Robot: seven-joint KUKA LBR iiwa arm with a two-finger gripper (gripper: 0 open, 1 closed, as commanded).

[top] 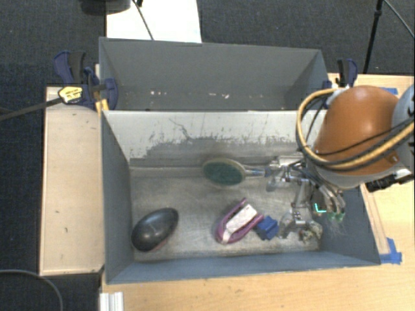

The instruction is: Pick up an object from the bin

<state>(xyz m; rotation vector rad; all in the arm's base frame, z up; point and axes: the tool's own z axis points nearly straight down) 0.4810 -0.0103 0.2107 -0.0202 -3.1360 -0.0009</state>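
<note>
My gripper (300, 230) is low in the bin's front right corner, its fingers apart with nothing visible between them. A small blue block (266, 228) lies just left of the fingertips, almost touching. Beside it on the left rests a purple and white packet-like thing (235, 223). A round dark green brush head with a clear handle (224, 172) lies toward the back wall, its handle reaching right to the gripper's body.
A black oval thing (155, 229) like a smooth pebble lies in the front left corner. The arm with its orange cover and looped cables hangs over the bin's right side. Bare floor lies between the black oval and the purple packet.
</note>
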